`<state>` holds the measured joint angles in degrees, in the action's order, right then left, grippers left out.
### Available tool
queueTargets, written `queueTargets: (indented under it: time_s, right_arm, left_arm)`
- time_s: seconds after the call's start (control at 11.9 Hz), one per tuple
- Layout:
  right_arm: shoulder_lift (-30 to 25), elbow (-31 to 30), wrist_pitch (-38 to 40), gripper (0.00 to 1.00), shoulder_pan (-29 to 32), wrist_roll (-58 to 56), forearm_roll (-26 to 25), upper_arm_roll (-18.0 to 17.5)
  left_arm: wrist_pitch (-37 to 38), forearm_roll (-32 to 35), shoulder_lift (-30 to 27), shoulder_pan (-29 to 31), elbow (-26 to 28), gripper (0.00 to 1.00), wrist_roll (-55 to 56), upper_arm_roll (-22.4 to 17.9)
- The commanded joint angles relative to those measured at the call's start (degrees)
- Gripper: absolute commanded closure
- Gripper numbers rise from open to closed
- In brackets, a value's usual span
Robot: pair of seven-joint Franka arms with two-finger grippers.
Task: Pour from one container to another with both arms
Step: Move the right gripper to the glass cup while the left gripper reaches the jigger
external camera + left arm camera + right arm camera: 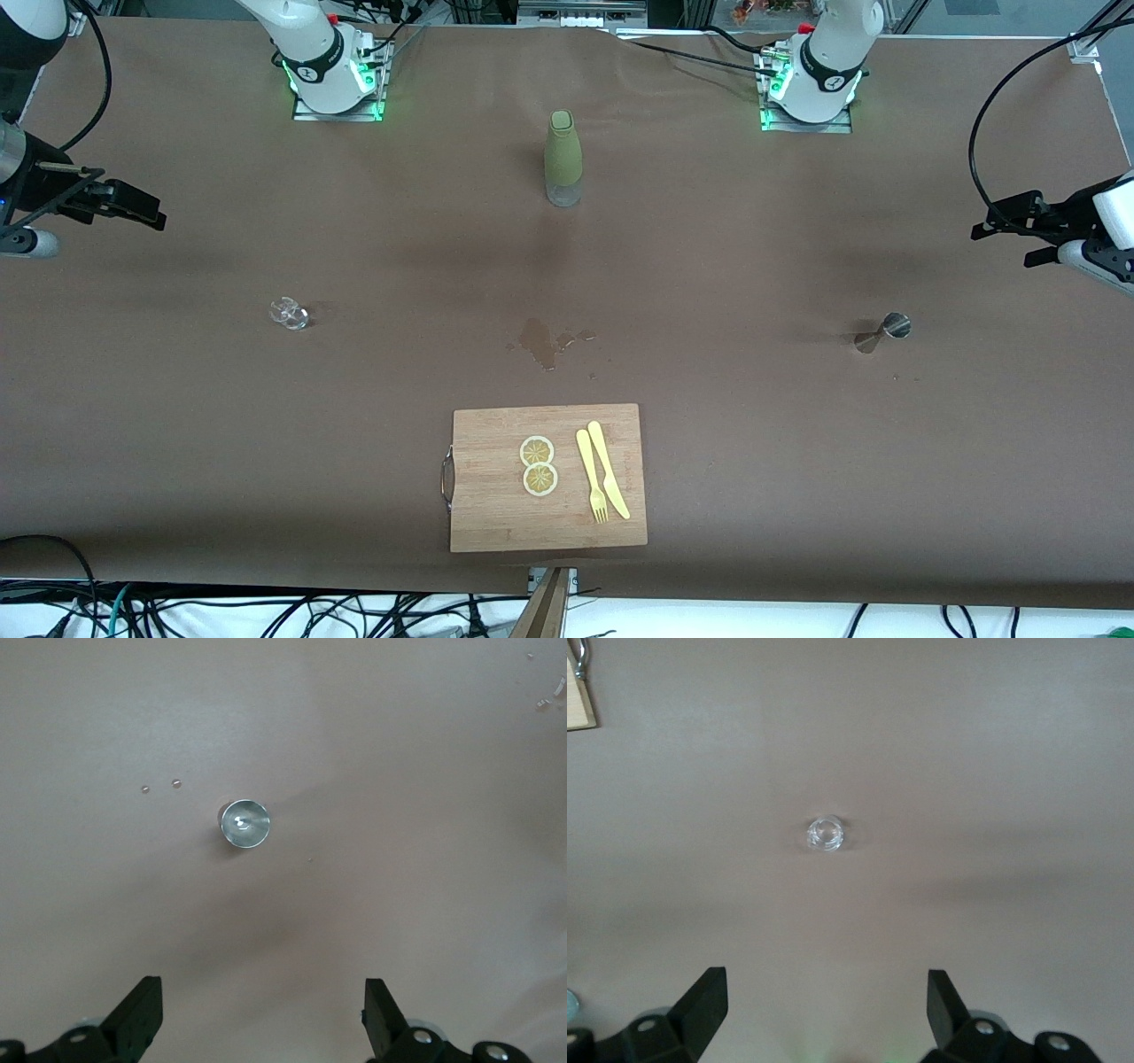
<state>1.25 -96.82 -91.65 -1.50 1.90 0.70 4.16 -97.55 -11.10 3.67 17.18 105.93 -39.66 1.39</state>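
Both arms wait raised at the two ends of the counter (177,416), each with its fingers spread wide apart and nothing between them; the left gripper (262,1014) hangs over the left arm's end, its black fingers (140,1010) pointing down at a small steel jigger (244,823) that stands upright on the brown surface with its open cup up; a few droplets lie near the jigger; the right gripper (827,1008) hangs over the right arm's end, its fingers (705,1003) aimed down at a small clear glass (825,833) standing alone; in the front view the left gripper (1005,232) shows at three o'clock and the right gripper (133,206) at nine o'clock; the jigger (882,332) and the glass (290,313) lie well apart, with a wet spill (542,340) between them near the centre; an olive bottle (563,158) stands upright at twelve o'clock, between the two arm bases; a wooden cutting board (496,496) lies at six o'clock, nearest the front camera, carrying two lemon slices (538,465) touching each other, a yellow fork (590,474) and a yellow knife (609,468) just beside them.
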Motion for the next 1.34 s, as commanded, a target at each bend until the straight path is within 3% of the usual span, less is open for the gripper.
queueTargets:
  time_s: [0.0, 0.25, 0.59, 1.26]
  right_arm:
    - [1.02, 0.23, 0.15, 0.0, 0.88, -2.16, 5.51, 0.84]
    - [5.41, 0.41, -0.99, 0.0, 1.14, -18.37, 7.65, 1.29]
    - [9.37, 0.14, -4.06, 0.0, 3.86, -28.58, 8.35, 1.03]
    - [18.6, -0.38, -6.0, 0.0, 13.96, -67.42, 27.49, 0.85]
  left_arm:
    - [-1.24, -4.88, 2.82, 3.81, 0.33, 0.0, -8.75, 0.28]
    - [-2.02, -8.57, 7.74, 7.59, 0.16, 0.0, -20.23, 0.28]
    - [-3.78, -14.19, 14.42, 10.85, -0.63, 0.0, -36.41, 0.28]
    - [-6.78, -24.83, 24.8, 13.67, -2.57, 0.0, -60.16, 0.28]
